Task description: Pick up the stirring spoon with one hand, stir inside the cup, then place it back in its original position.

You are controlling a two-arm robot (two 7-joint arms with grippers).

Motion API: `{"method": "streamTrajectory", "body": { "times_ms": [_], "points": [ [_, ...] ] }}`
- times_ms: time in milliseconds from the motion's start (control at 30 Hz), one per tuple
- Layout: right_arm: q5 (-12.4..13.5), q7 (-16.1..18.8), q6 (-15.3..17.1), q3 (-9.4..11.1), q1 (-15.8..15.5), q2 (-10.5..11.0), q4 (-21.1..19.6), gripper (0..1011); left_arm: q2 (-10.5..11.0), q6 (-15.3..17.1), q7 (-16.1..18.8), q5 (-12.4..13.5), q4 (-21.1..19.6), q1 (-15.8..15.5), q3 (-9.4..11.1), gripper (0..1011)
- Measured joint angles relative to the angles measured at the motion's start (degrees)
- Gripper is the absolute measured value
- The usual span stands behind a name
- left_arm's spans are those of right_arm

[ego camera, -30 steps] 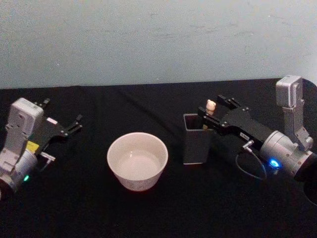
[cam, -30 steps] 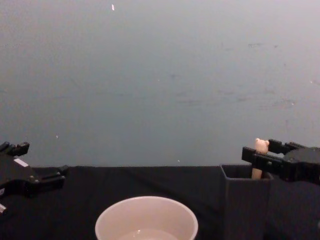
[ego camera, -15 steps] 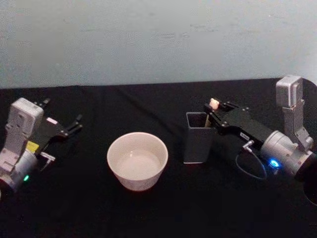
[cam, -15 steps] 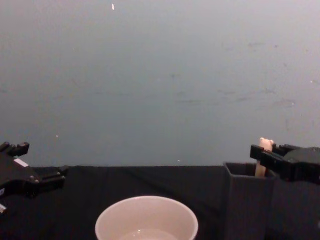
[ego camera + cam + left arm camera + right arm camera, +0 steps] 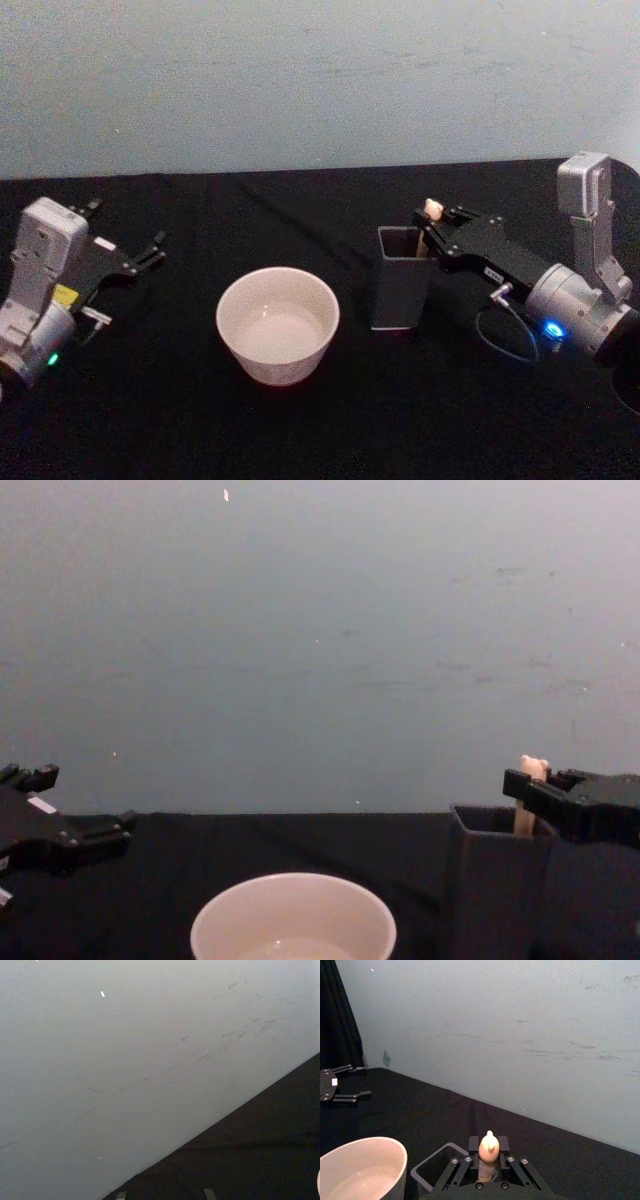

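Your right claw (image 5: 432, 219) is pinched on the stirring spoon (image 5: 431, 208) just under its bear head, over the right rear corner of the holder (image 5: 400, 285). On the black counter (image 5: 300, 430), the cream cup (image 5: 275, 365) stands left of the holder, near it but apart; you cannot tell what it contains. The spoon's lower part goes down inside the holder. Your left claw (image 5: 128, 228) rests spread wide near the counter's left edge, well apart from the cup.

stirring spoon (image 5: 431, 208): neck and bowl hidden behind the dark holder (image 5: 402, 285) walls
cream cup (image 5: 292, 910): lower body cut off by chest view's bottom edge
dark holder: base cut off there too
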Motion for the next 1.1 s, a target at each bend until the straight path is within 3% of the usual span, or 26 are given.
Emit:
{"method": "streamTrajectory", "body": {
  "times_ms": [333, 733, 1100],
  "points": [
    [1.6, 2.0, 0.9, 0.7, -0.2, 0.1, -1.3, 215, 0.0, 0.0, 0.0, 0.0, 0.0, 0.0, 0.0, 1001],
    [6.0, 1.9, 2.2, 3.1, -0.9, 0.9, -5.7, 214, 0.0, 0.0, 0.0, 0.0, 0.0, 0.0, 0.0, 1001],
    [10.4, 0.9, 1.3, 5.2, -0.4, 0.4, -8.6, 214, 0.0, 0.0, 0.0, 0.0, 0.0, 0.0, 0.0, 1001]
  ]
}}
